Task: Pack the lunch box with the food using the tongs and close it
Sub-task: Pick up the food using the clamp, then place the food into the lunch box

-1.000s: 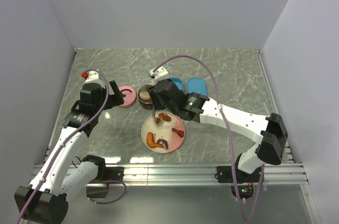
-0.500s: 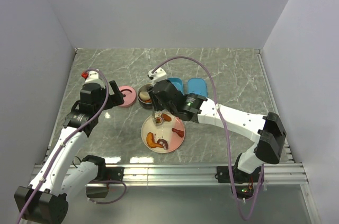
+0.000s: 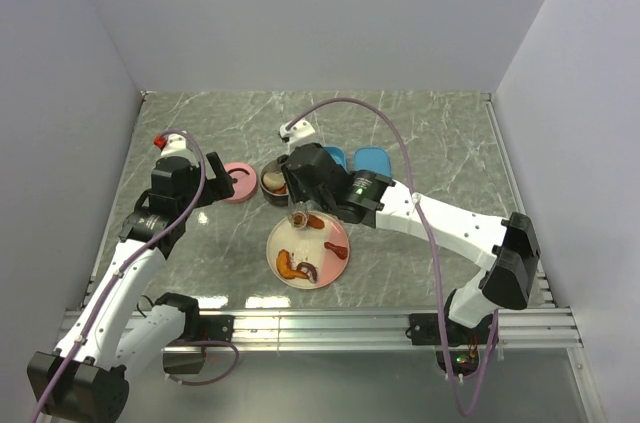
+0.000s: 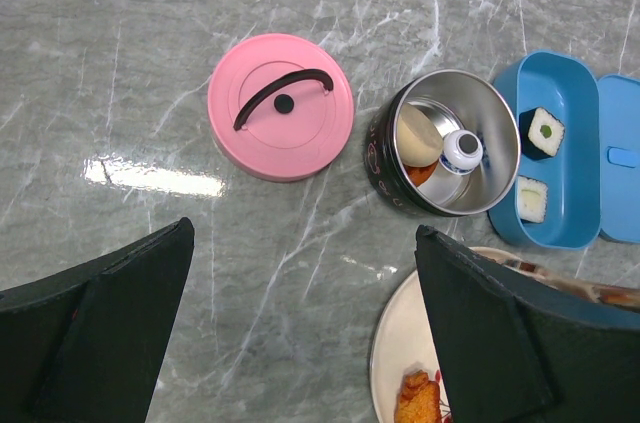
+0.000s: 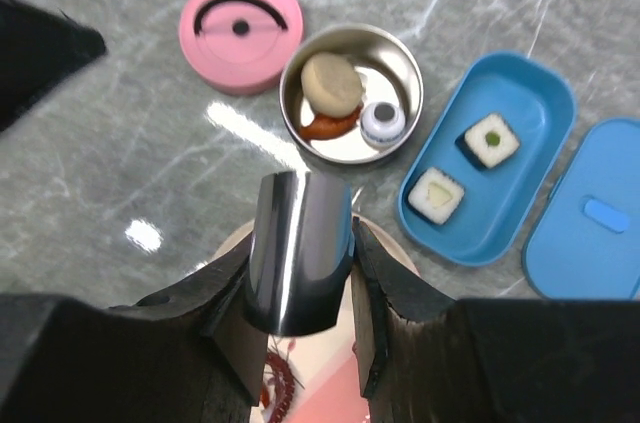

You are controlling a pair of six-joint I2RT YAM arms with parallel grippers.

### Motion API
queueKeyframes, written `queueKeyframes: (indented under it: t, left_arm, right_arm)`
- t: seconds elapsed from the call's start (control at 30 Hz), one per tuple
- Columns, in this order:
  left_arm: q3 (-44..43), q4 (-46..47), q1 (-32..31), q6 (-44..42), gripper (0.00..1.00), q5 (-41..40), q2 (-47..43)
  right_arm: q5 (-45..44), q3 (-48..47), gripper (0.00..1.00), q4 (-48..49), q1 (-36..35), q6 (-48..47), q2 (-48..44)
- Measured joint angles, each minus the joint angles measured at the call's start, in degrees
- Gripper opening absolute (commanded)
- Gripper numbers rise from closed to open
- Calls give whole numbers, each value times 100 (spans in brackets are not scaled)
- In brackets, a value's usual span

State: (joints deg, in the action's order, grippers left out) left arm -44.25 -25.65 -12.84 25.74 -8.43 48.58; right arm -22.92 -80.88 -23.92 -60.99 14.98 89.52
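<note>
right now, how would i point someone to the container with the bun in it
On the grey marble table, look just beyond the white plate. The bun lies in the round pot between a pink lid on its left and a blue tray on its right; it is the only shiny steel one, with a dark outer wall.

Grey marble table (image 3: 420, 133) with pink lid (image 4: 281, 107), steel tin (image 4: 385, 158), blue box (image 4: 572, 168), blue lid (image 5: 590, 218), pale plate (image 4: 385, 343).

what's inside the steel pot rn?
The pot holds a beige bun, an orange piece and a small white-and-blue round piece. The bun covers part of the orange piece; anything beneath the three is hidden.
</note>
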Motion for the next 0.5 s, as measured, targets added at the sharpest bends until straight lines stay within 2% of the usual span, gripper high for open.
queueKeyframes:
  t: [0.23,0.5]
  left_arm:
    - [0,0,0,0,100,0,0]
    - [0,-2,0,-7,100,-4,0]
  right_arm:
    - [-81,-715,27,-7,7,-273,61]
    - [-94,-1550,27,125,293,-662,813]
